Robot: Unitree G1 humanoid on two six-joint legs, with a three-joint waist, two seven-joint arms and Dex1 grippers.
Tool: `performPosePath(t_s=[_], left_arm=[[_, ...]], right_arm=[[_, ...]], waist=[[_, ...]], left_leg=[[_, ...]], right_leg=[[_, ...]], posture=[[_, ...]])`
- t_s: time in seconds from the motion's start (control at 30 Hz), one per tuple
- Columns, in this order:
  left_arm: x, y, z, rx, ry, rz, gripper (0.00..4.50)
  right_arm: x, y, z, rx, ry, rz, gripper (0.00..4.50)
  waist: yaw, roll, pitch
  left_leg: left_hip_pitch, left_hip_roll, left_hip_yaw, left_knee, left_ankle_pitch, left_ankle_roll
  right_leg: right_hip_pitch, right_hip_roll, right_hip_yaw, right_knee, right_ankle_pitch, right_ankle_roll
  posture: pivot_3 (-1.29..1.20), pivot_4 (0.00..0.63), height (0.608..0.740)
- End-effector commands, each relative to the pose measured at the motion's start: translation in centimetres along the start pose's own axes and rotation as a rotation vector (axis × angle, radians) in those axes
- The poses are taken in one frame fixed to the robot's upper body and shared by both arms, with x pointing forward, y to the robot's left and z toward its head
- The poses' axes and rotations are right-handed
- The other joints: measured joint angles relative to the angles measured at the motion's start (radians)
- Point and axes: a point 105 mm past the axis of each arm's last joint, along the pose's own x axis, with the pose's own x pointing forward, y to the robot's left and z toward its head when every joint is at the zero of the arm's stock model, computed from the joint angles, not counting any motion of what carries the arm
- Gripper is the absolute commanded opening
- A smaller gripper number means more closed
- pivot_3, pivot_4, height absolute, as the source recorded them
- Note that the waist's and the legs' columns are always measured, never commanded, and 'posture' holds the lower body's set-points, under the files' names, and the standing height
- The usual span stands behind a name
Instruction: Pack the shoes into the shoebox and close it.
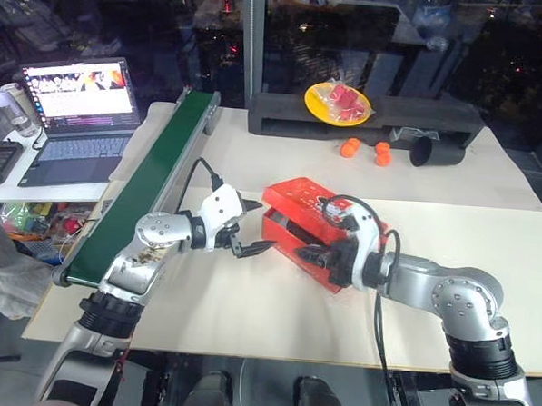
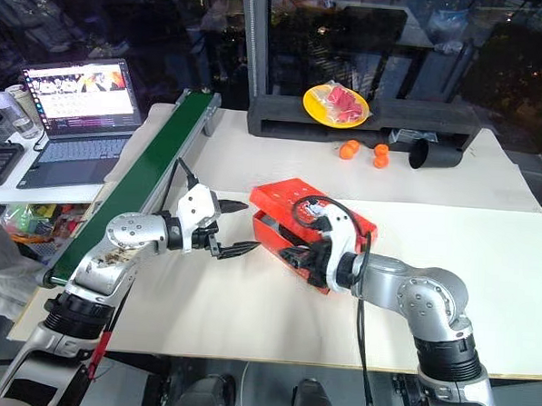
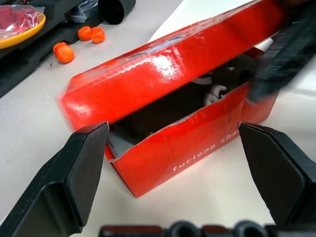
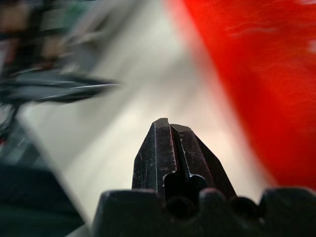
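The orange-red rectangular cardboard shoebox is lying between the spread-fingered, empty left gripper and the clenched right gripper.

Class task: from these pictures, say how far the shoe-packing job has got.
Done: a dark shoe lies inside the red shoebox. In hand: the lid is lowered but still ajar; the shut right hand is at the box's front, the open left hand waits beside it. Left: press the lid fully shut.

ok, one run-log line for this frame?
shoebox: lid partly down, gap left | shoes: inside | left gripper: jaws open, beside box | right gripper: jaws shut, at box front
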Motion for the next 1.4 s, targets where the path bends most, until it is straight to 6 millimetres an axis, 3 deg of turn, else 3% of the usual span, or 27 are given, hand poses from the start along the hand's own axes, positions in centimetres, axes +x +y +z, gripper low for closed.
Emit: performPosePath(t_s=[0.03,0.17,0.27,0.37,0.43,0.57,0.77,0.87,0.97,1.07,1.23,1.4], left_arm=[[-0.7,0.6,1.1,0.027,-0.028,0.033,4.50],[-0.7,0.5,1.1,0.025,-0.029,0.035,4.50],[-0.7,0.5,1.0,0.024,-0.028,0.038,4.50],[-0.7,0.5,1.0,0.024,-0.028,0.043,4.50],[-0.7,0.6,1.0,0.023,-0.028,0.046,4.50],[-0.7,0.7,1.0,0.025,-0.028,0.049,4.50],[-0.7,0.7,1.0,0.025,-0.027,0.054,4.50],[-0.7,0.8,1.0,0.025,-0.026,0.054,4.50],[-0.6,0.7,1.0,0.024,-0.027,0.050,4.50],[-0.3,0.6,1.0,0.022,-0.031,0.044,4.50],[-0.2,0.6,1.1,0.023,-0.033,0.041,4.50],[-0.3,0.6,1.1,0.027,-0.033,0.048,4.50]], right_arm=[[-0.4,3.0,1.2,-0.105,-0.013,0.120,0.12],[-0.5,3.6,2.8,-0.177,-0.027,0.115,0.12],[-1.8,1.6,5.6,-0.217,-0.082,0.000,0.12],[-4.2,3.1,9.2,-0.296,-0.179,0.063,0.12],[-5.2,4.3,10.3,-0.335,-0.200,0.111,0.12],[-5.3,5.5,9.9,-0.353,-0.179,0.158,0.12],[-5.2,6.5,7.4,-0.331,-0.124,0.198,0.12],[-5.3,4.3,7.8,-0.285,-0.153,0.090,0.12],[-4.5,-0.6,7.2,-0.252,-0.096,-0.142,0.12],[-3.0,-5.3,5.0,-0.225,0.005,-0.319,0.12],[-0.9,-9.5,-0.3,-0.203,0.173,-0.396,0.12],[-0.2,-11.0,-3.7,-0.185,0.264,-0.396,0.12]], waist=[[0.001,0.000,0.000],[-0.001,0.000,0.000],[0.000,0.000,0.000],[0.004,0.000,0.000],[0.006,-0.001,0.001],[0.005,-0.001,0.001],[0.006,-0.001,0.001],[0.008,-0.001,0.001],[0.008,-0.001,0.001],[0.008,-0.001,0.000],[0.008,-0.001,0.000],[0.007,-0.005,-0.002]], left_leg=[[0.000,0.000,0.000,0.000,0.000,0.000],[0.000,0.000,0.000,0.000,0.000,0.000],[0.000,0.000,0.000,0.000,0.000,0.000],[0.000,0.000,0.000,0.001,0.000,0.000],[0.000,0.000,0.000,0.001,0.000,0.000],[-0.001,0.000,-0.001,0.000,0.000,0.000],[-0.001,0.000,0.000,0.001,0.000,0.000],[-0.001,0.000,0.000,0.001,0.000,0.000],[0.000,0.000,0.000,0.002,0.000,0.000],[0.001,0.000,0.000,0.002,0.000,0.000],[-0.001,0.000,0.001,0.001,0.000,0.000],[0.003,0.000,0.000,0.002,0.000,0.000]], right_leg=[[0.000,0.000,0.000,0.000,0.000,0.000],[0.000,0.000,0.000,0.000,0.000,0.000],[0.000,0.000,0.000,0.000,0.000,0.000],[0.000,-0.001,0.000,0.000,0.000,0.000],[0.000,-0.001,-0.001,0.000,0.000,0.000],[0.000,0.000,-0.002,0.000,0.000,0.000],[0.000,-0.001,-0.001,0.000,0.000,0.000],[0.000,-0.001,-0.001,0.000,0.000,0.000],[0.000,-0.001,-0.001,0.000,0.000,0.000],[0.000,-0.001,-0.001,0.001,0.000,0.000],[-0.001,-0.001,-0.001,0.000,0.000,0.000],[0.003,0.000,-0.001,0.000,0.000,0.000]], posture=[[0.00,0.150,0.734],[0.00,0.150,0.734],[0.00,0.150,0.734],[0.00,0.150,0.734],[0.00,0.150,0.734],[0.00,0.150,0.734],[0.00,0.150,0.734],[0.00,0.150,0.734],[0.00,0.150,0.734],[0.00,0.150,0.734],[0.00,0.150,0.734],[0.00,0.150,0.734]])
